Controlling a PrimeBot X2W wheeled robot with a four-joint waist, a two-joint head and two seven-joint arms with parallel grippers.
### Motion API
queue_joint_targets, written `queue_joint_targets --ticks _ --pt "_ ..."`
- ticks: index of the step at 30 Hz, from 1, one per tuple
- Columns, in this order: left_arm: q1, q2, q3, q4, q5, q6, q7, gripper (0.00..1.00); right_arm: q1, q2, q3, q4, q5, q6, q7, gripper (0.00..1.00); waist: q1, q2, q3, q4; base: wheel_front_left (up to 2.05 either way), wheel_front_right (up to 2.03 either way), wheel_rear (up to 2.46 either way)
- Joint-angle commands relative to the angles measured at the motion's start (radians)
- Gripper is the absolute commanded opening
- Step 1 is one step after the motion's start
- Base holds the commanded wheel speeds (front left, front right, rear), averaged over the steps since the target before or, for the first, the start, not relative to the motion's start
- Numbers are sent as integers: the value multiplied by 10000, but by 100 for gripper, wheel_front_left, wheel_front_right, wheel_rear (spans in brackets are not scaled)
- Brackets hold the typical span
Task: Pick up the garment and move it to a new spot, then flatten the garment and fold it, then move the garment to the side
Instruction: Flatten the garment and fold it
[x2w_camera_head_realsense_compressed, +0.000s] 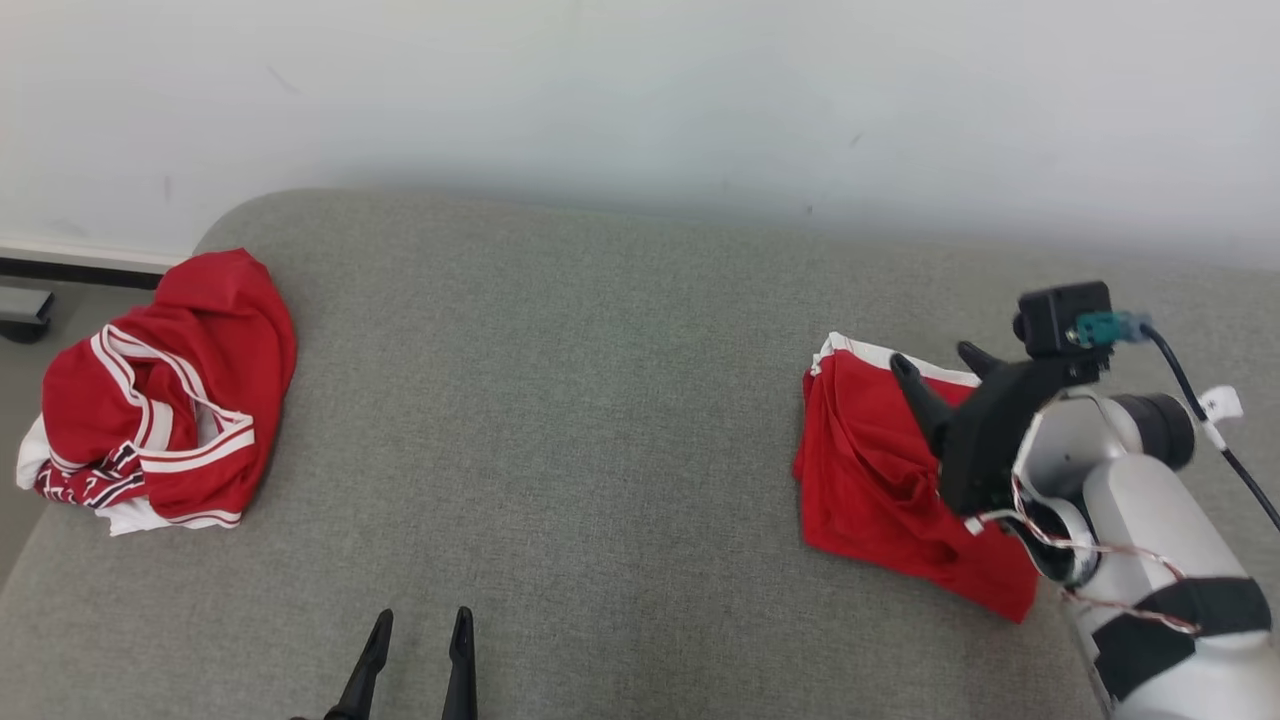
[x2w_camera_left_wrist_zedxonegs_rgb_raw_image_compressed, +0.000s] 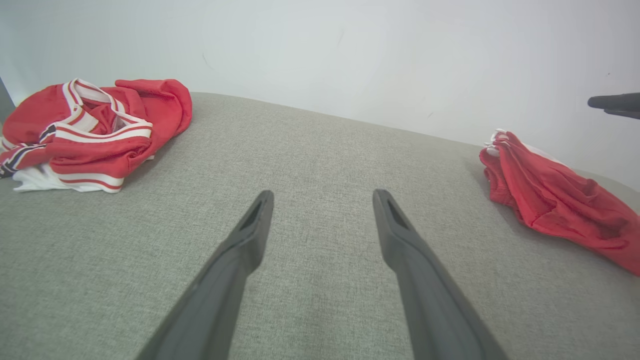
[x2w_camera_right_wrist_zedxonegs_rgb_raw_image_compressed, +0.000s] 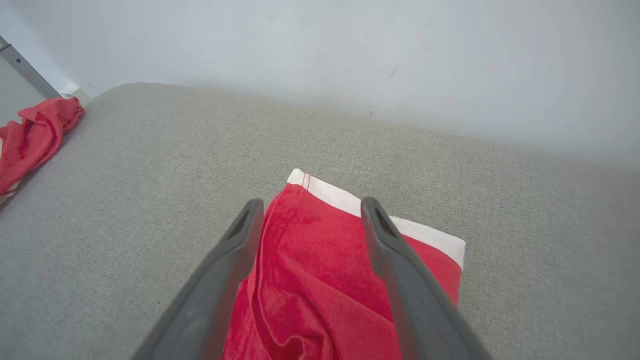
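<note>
The garment (x2w_camera_head_realsense_compressed: 870, 480) is red with a white band along its far edge and lies folded in a small bundle at the right of the grey cushion (x2w_camera_head_realsense_compressed: 600, 400). My right gripper (x2w_camera_head_realsense_compressed: 931, 356) hovers just over its far part, open, with nothing between the fingers. In the right wrist view the garment (x2w_camera_right_wrist_zedxonegs_rgb_raw_image_compressed: 310, 280) shows between and below the spread fingers of that gripper (x2w_camera_right_wrist_zedxonegs_rgb_raw_image_compressed: 311, 201). My left gripper (x2w_camera_head_realsense_compressed: 423, 614) stands open over bare cushion at the near edge, well left of the garment (x2w_camera_left_wrist_zedxonegs_rgb_raw_image_compressed: 555, 200). The left gripper (x2w_camera_left_wrist_zedxonegs_rgb_raw_image_compressed: 323, 194) holds nothing.
A crumpled pile of red and white striped clothes (x2w_camera_head_realsense_compressed: 170, 390) lies at the cushion's far left corner, also seen as the pile (x2w_camera_left_wrist_zedxonegs_rgb_raw_image_compressed: 90, 130). A white wall (x2w_camera_head_realsense_compressed: 640, 90) runs right behind the cushion. The cushion's rounded left edge drops to the floor (x2w_camera_head_realsense_compressed: 20, 310).
</note>
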Motion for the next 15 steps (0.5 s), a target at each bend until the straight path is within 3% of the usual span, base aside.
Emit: queue_joint_targets --ticks 1,8,15 --pt "118 -12 37 6 42 -36 -32 100 507 -136 -97 -301 -265 -24 -196 100 0 0 -104 -71 0 0 0" --pt "341 -16 159 -17 -25 -10 -32 100 2007 -130 -495 -1396 -960 -24 -672 100 0 0 -304 -256 0 0 0" --pt "549 -18 303 -114 -24 -1 -32 100 3242 347 -376 -2138 -1449 -24 -1046 100 0 0 -434 -589 0 0 0"
